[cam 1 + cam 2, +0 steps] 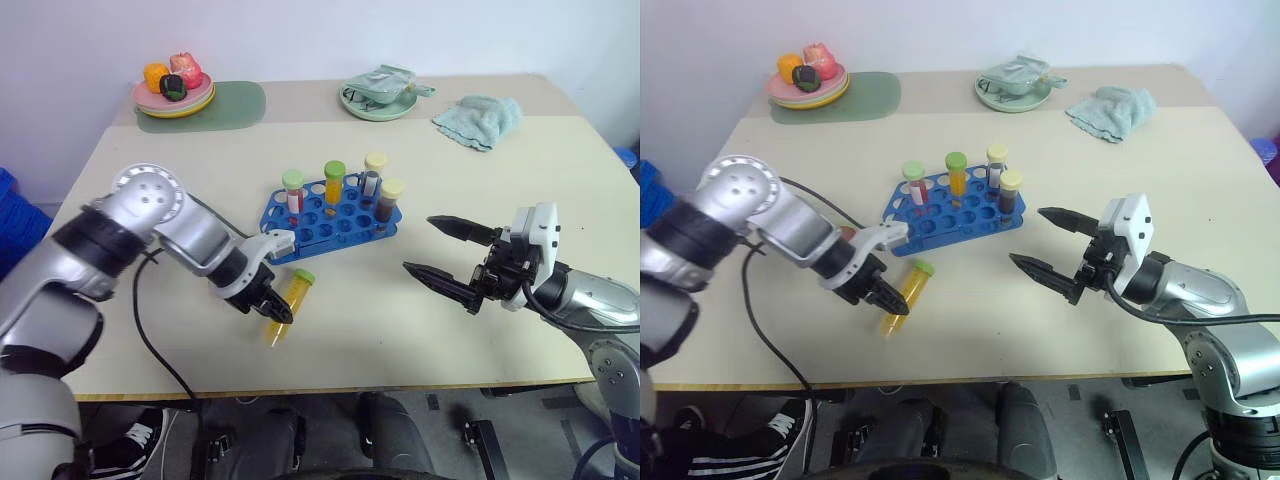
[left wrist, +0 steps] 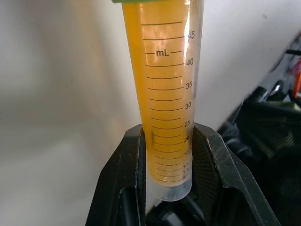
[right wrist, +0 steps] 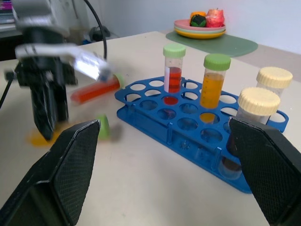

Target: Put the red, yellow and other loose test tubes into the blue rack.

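Four capped tubes stand upright in the blue rack near the middle of a pale beige table: a green-capped red tube, a green-capped orange tube, and two cream-capped tubes at the rack's right end. The table meets a plain light wall at its far edge. At the far left of the table a green mat carries a stack of plates with toy food; a pale green dish and a crumpled teal cloth lie at the far right. The left gripper is clamped on the bottom end of a green-capped yellow tube, in front of the rack's left end and tilted with its cap toward the rack. In the left wrist view the black fingers press both sides of this tube, whose printed scale reads "mL" with marks 45, 40, 35, 30, 25 and lower. In the right wrist view another red tube lies on its side just beside the rack's left end. The right gripper hovers to the right of the rack with its fingers spread wide, holding nothing.
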